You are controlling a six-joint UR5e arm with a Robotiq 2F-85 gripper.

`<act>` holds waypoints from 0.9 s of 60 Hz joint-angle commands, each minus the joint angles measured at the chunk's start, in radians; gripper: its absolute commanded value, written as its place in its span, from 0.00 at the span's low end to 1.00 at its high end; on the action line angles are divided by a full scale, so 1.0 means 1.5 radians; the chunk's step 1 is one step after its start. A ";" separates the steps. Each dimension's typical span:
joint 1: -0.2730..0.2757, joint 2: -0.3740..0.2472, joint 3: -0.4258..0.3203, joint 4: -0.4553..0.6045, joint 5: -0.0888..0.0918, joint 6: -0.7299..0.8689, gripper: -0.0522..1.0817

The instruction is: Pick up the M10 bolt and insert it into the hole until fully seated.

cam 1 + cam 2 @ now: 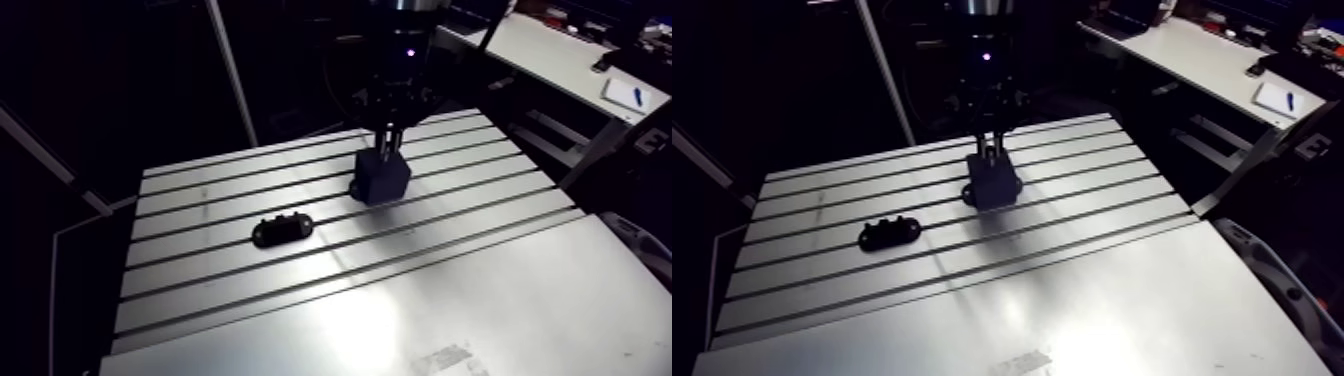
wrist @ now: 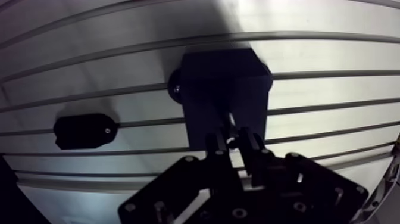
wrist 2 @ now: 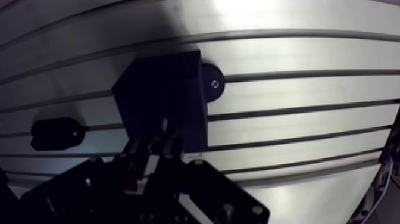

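The gripper [image 2: 233, 143] hangs directly above the block [image 2: 223, 83], its fingers clamped on what looks like the bolt [image 3: 163, 126], held upright to go straight down into it.

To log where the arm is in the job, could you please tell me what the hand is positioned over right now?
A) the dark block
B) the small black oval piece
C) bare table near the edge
A: both views show the hand coming down right over the dark block, while the small black oval piece lies apart from the block on the table.
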 commanded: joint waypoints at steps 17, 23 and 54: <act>-0.009 -0.007 0.005 -0.009 0.003 -0.002 0.05; -0.011 -0.015 0.002 -0.008 0.002 -0.002 0.05; 0.006 -0.099 -0.057 0.103 0.003 -0.003 0.05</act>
